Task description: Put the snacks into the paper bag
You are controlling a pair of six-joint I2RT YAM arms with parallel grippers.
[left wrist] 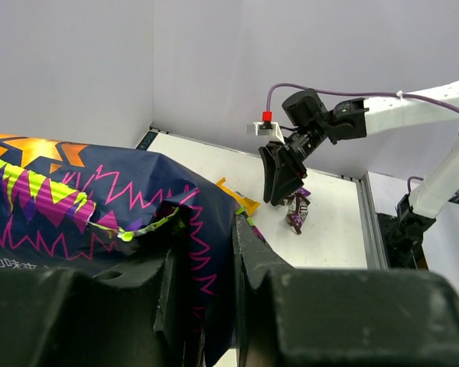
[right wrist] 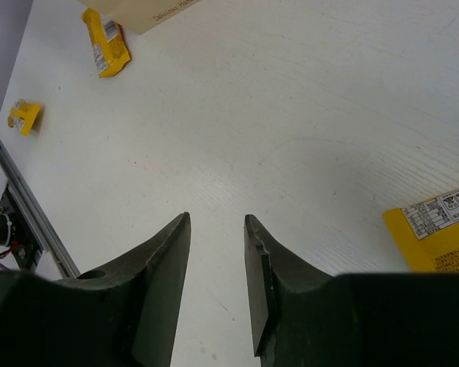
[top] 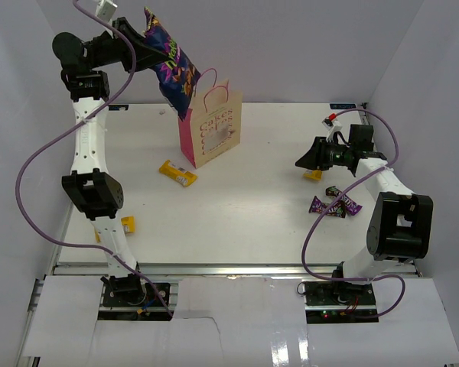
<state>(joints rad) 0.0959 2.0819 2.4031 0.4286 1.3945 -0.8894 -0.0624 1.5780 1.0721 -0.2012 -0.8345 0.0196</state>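
My left gripper (top: 147, 44) is shut on the top of the large purple chip bag (top: 172, 70) and holds it high, its lower end hanging just above the left side of the paper bag (top: 214, 130). The chip bag covers the left part of the left wrist view (left wrist: 99, 206). My right gripper (top: 304, 160) is open and empty, low over the table on the right, next to a yellow bar (top: 314, 176), which shows in the right wrist view (right wrist: 436, 229). Dark purple candy packets (top: 334, 205) lie near the right arm. A yellow bar (top: 177, 173) lies before the paper bag.
A small yellow bar (top: 127, 224) lies beside the left arm, also in the right wrist view (right wrist: 23, 118). The paper bag stands upright at the table's far middle, pink handles (top: 223, 90) up. White walls close the back and sides.
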